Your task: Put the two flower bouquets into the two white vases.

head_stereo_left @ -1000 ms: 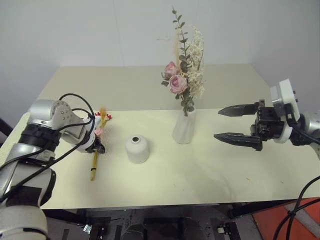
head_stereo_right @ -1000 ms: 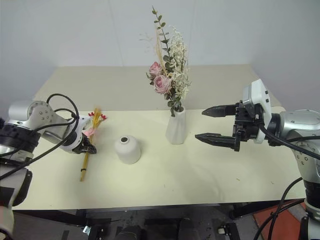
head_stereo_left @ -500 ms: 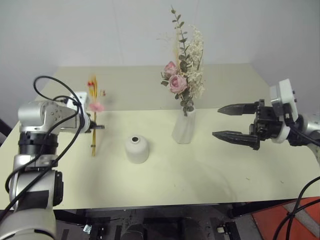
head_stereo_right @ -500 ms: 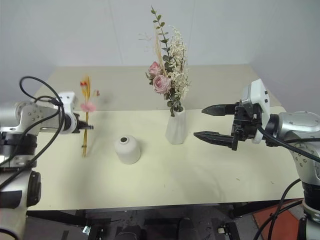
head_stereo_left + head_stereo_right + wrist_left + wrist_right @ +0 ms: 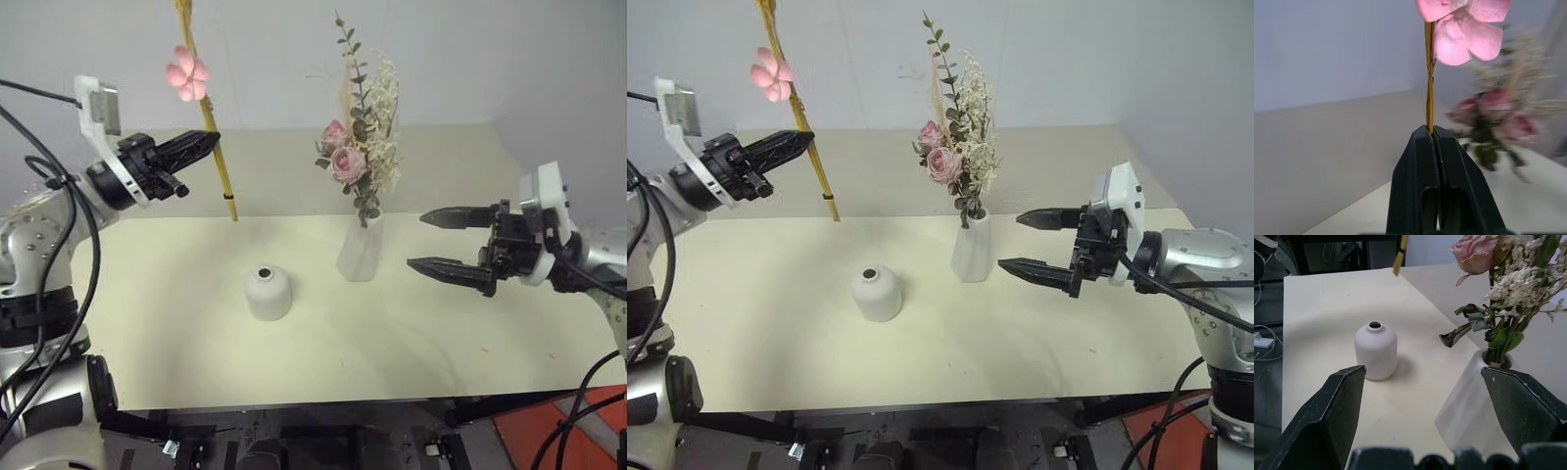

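Observation:
My left gripper is shut on the golden stalks of the thin bouquet. It holds the bunch upright in the air over the table's left part, pink flower on top and stalk ends hanging well above the tabletop. In the left wrist view the fingers pinch the stalks. The short squat vase stands with nothing in it, below and to the right of the stalk ends. The rose bouquet stands in the tall faceted vase. My right gripper hovers open, right of the tall vase.
The cream table carries both vases near its middle, with bare surface in front of them and to either side. A pale wall runs behind the table's far edge. An orange-red patch lies on the floor at the lower right.
My left gripper shut on the thin bouquet, lifted it off the table and swung it from lying flat to upright. The right gripper stayed put and open.

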Tool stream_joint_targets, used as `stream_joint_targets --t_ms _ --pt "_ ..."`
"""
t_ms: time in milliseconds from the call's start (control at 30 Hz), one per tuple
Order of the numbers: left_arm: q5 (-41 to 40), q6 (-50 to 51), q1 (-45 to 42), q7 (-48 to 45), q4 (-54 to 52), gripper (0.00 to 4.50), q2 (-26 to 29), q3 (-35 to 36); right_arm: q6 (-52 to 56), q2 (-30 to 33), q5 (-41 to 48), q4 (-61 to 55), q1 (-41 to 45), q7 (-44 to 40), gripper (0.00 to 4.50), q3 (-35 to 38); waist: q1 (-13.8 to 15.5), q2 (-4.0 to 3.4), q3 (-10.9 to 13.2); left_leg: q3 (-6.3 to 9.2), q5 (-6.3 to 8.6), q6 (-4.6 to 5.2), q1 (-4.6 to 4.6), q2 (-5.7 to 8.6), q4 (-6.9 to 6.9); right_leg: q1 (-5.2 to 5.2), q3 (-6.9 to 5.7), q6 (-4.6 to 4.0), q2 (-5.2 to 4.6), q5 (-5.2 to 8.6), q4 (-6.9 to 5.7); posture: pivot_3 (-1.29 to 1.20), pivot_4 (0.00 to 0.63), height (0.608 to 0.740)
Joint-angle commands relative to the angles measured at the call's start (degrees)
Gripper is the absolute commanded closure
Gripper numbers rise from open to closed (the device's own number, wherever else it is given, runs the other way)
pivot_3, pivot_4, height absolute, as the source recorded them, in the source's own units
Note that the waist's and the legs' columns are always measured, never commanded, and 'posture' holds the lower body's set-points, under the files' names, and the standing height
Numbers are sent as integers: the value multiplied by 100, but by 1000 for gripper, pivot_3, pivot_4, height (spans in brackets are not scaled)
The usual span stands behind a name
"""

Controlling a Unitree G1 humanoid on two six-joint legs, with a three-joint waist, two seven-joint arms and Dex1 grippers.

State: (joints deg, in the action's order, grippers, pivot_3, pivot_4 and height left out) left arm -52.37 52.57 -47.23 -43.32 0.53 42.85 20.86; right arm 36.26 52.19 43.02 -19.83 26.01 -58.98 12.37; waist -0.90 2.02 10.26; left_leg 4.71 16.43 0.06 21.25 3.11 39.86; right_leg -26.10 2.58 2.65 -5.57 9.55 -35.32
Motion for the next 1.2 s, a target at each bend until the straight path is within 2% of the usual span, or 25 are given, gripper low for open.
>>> stream_joint_targets --t_ms 33,167,467,800,1200 --pt "-157 -99 61 -398 -318 4466 32 -55 -18 20 109 -229 -17 119 0 261 8 0 0 0 0 0 -1 -1 0 3 -1 0 2 0 1 0 150 740" --pt "-79 -187 271 -587 -556 4466 -79 -282 3 41 149 -320 -117 187 0 332 8 0 0 0 1 2 -3 -2 -1 4 -1 0 2 0 2 0 150 740" --pt "222 -1053 1080 -796 -1289 4466 -481 -517 -42 110 93 -433 -214 293 0 336 -6 0 0 -2 2 3 -5 -8 -3 4 2 -1 6 -1 8 0 150 740" --pt "600 -1542 1514 -1187 -1347 4466 -304 -673 -43 93 82 -338 -95 288 0 265 1 0 0 -4 3 5 -6 -9 -3 8 1 -3 10 -2 14 0 150 740" --pt "733 -1692 1589 -1275 -1266 4466 -338 -703 -63 73 76 -347 -158 297 0 310 4 0 0 -4 3 5 -6 -10 -3 9 1 -3 11 -2 15 0 150 740"
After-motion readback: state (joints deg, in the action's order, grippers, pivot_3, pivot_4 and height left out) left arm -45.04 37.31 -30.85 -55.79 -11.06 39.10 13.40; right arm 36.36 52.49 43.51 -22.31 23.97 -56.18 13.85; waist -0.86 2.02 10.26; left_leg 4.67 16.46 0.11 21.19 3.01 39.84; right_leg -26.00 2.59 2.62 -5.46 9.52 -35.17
